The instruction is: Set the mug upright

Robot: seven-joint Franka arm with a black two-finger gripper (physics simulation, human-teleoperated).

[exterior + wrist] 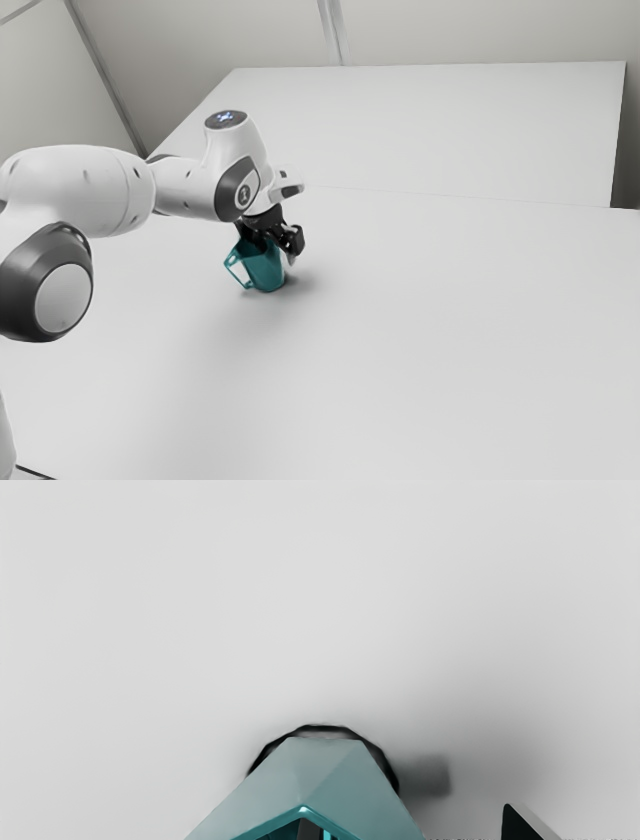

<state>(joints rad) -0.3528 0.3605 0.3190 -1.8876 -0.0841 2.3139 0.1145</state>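
Observation:
In the exterior view the teal mug (265, 268) stands on the table with its mouth up, leaning slightly, its handle toward the exterior view's left. Whether its base lies flat, I cannot tell. My gripper (279, 246) is right at its rim, pointing down. The wrist view has the mug (305, 775) beneath the hand, with my gripper (412, 825) open astride its wall. One finger is inside the mouth, and the other is outside, with a gap to the wall. Part of the mug's mouth is cut off there.
The white table (420, 330) extends around the mug. Behind it is another white surface (430, 130), with pale walls beyond. The arm reaches in from the exterior view's left, above the table.

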